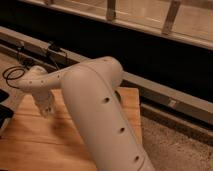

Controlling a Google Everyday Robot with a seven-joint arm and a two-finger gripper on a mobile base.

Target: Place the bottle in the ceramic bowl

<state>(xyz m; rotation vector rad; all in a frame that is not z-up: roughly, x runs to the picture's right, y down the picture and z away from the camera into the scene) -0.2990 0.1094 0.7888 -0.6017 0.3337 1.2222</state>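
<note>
My white arm [95,100] fills the middle of the camera view. Its forearm reaches left and bends down to the gripper [46,107], which hangs just above the left part of the wooden table [30,142]. The green ceramic bowl is hidden behind the arm's thick elbow. The white bottle does not show anywhere in this view; I cannot tell whether it is in the gripper.
A black cable loop [12,74] lies at the far left behind the table. A long metal rail [165,95] runs along the dark wall at the back. Speckled floor [172,147] lies to the right of the table's edge.
</note>
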